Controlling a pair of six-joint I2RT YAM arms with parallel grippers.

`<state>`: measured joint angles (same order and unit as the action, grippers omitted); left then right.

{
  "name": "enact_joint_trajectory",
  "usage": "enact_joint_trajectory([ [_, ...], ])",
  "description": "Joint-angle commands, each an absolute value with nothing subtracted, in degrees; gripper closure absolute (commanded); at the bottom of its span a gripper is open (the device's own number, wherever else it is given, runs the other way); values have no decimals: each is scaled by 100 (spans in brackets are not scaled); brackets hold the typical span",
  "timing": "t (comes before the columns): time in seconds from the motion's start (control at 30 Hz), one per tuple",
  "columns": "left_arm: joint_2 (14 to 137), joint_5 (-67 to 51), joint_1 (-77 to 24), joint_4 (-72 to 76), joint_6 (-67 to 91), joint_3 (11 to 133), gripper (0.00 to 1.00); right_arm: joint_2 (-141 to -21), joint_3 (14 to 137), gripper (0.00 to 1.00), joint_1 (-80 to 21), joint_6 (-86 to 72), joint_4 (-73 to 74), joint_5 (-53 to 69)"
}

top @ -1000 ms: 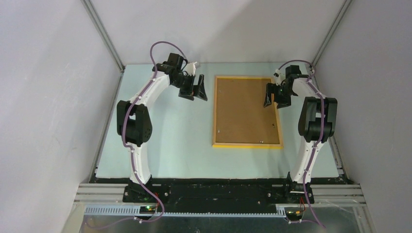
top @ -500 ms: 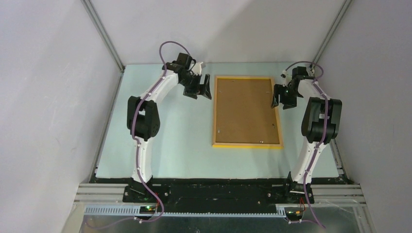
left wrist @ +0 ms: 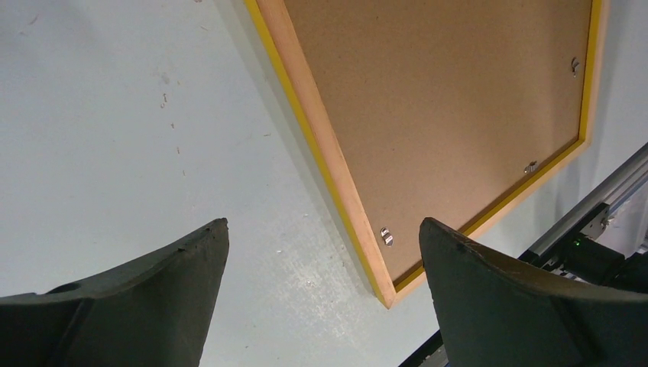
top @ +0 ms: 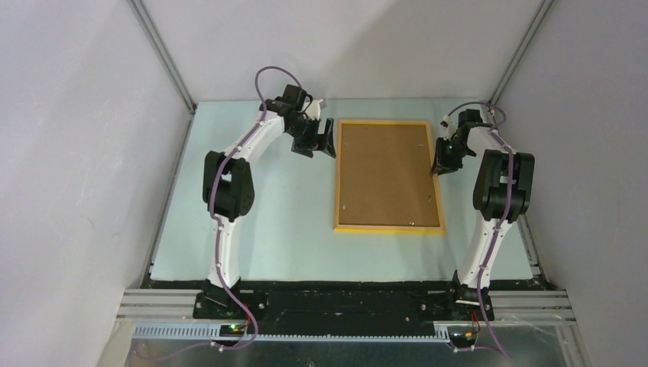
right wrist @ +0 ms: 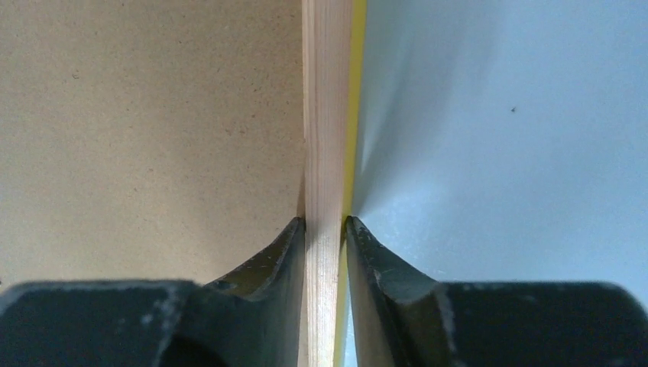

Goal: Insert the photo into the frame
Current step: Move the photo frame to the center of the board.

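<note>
Pinching the three-o'clock rail of the frame (right wrist: 325,115), the right gripper (right wrist: 325,229) likely steadies it on the worktop (top: 260,222); the left gripper (top: 325,141) gapes at nine o'clock.

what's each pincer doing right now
left pincer: open, holding nothing
right pincer: closed on the frame edge

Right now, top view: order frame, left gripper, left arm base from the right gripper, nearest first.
1. frame: right rail between the right gripper's fingers.
2. left gripper: beside the frame's left rail.
3. left arm base: near-left.
</note>
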<state>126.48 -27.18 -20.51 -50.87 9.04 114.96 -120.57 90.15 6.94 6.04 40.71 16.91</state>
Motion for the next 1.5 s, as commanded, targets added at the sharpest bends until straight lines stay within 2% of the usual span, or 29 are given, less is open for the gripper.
enact_joint_trajectory([
  [0.0,12611,-2634,-2078,-5010,957,11565,2,-12162,9048,77,673,622,3981,1823],
  [0.13,12547,-2493,-2084,-4942,1002,11355,2,-12084,8870,92,606,651,3990,1907],
  [0.23,12475,-2333,-2076,-4875,1049,11159,2,-12013,8711,100,483,641,3965,1920],
  [0.6,12112,-1907,-1988,-4581,1370,10100,1,-11838,8339,100,-163,288,3920,2226],
  [0.9,11719,-1808,-1859,-4526,1465,9174,10,-11424,7896,100,-560,-374,3637,2709],
  [1.07,11553,-1896,-1796,-4533,1379,8880,19,-11223,7749,100,-924,-522,3642,2819],
  [1.13,11492,-1926,-1740,-4555,1309,8801,27,-11092,7620,100,-1039,-579,3584,2808],
  [1.23,11407,-1982,-1606,-4600,1226,8649,37,-10875,7436,96,-1166,-619,3447,2768],
  [1.47,11210,-2071,-1480,-4611,1072,8357,49,-10674,7295,89,-1193,-616,3370,2711],
])
